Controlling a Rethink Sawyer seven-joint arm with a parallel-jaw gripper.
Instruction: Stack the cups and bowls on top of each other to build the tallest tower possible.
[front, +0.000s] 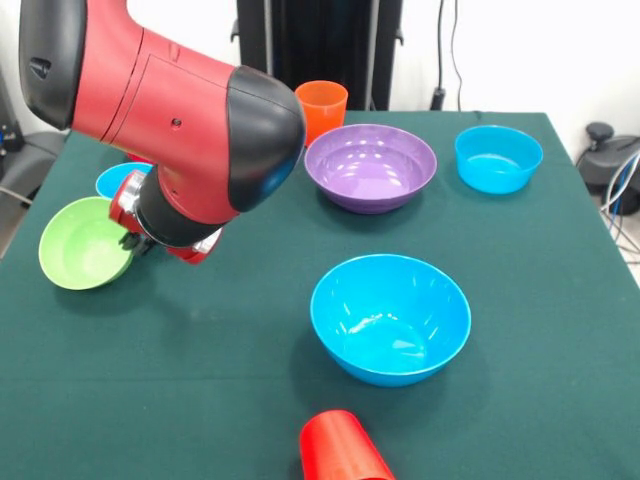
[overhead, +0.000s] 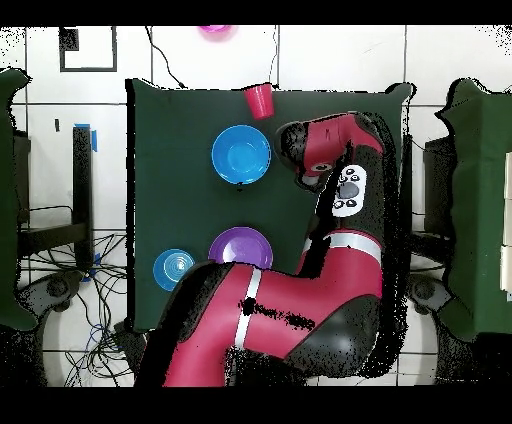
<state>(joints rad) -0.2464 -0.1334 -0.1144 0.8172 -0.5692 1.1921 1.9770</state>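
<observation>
My gripper is low at the right rim of a lime green bowl on the table's left; the arm's wrist covers only its edge. A large blue bowl sits in the middle and also shows in the overhead view. Behind it are a purple bowl, a smaller blue bowl and an upright orange cup. A red cup lies at the front edge. A light blue piece peeks from behind the arm. No stacked tower shows.
The thick red and black arm hangs over the table's left half and hides what lies behind it. In the overhead view the arm covers the table's right side. A hot pink bowl lies off the table.
</observation>
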